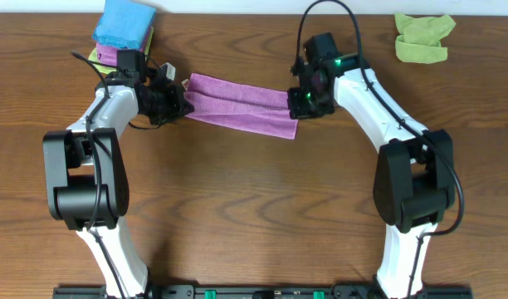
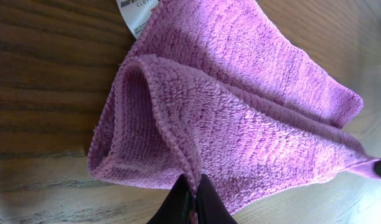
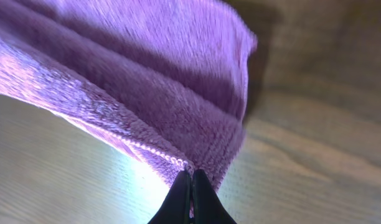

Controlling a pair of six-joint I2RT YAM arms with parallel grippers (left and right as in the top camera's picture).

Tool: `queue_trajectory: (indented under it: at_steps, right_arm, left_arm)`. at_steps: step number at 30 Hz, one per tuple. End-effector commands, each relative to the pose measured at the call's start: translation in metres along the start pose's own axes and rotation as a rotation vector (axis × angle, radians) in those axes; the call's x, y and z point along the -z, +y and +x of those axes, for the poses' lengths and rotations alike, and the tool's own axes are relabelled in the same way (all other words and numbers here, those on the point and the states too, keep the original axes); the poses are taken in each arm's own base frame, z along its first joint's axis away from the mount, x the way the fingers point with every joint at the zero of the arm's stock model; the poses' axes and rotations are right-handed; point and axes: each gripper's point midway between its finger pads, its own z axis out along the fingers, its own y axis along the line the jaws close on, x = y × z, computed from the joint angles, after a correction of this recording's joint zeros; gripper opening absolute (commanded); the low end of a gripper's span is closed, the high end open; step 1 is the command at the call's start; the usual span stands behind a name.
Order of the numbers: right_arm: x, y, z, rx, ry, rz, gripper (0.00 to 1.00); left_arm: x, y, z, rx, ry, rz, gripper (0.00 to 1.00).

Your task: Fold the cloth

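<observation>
One purple microfiber cloth (image 1: 237,104) is strung out across the far half of the wooden surface (image 1: 254,199), long axis running left-right, looks doubled lengthwise already. Left pincer (image 1: 184,106) is clamped on its left end, right pincer (image 1: 294,103) on its right end, so either could carry its end across.

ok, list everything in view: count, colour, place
purple cloth: 1, purple, mid-table, partly folded, held at both ends
tag: 1, white, on the purple cloth's edge
blue cloth: 1, blue, far left, top of a pile
pink cloth: 1, pink, under the blue cloth
green cloths: 2, green, one far right, crumpled, one at the bottom of the far left pile
table: 1, brown wood
left gripper: 1, black, shut on the purple cloth's left end
right gripper: 1, black, shut on its right end
</observation>
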Motion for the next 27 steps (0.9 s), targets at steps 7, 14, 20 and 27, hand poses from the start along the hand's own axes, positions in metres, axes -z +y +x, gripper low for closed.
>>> queue_trajectory:
  at_steps: [7,14,20,27]
  right_arm:
    - [0.036,0.008,-0.031,0.01,-0.113,-0.006,0.01]
    - [0.031,0.016,-0.003,0.036,-0.007,0.004,0.01]
    - [0.021,0.025,0.003,0.097,0.005,0.072,0.01]
    - [0.016,0.016,-0.021,0.11,-0.094,0.166,0.01]
  left_arm:
    - [0.015,-0.009,-0.014,-0.047,-0.049,0.0,0.06]
    - [0.015,-0.007,-0.012,-0.042,-0.044,-0.008,0.06]
    - [0.015,-0.005,-0.013,-0.041,-0.048,-0.019,0.06]
    - [0.019,-0.013,-0.036,-0.068,-0.129,-0.001,0.06]
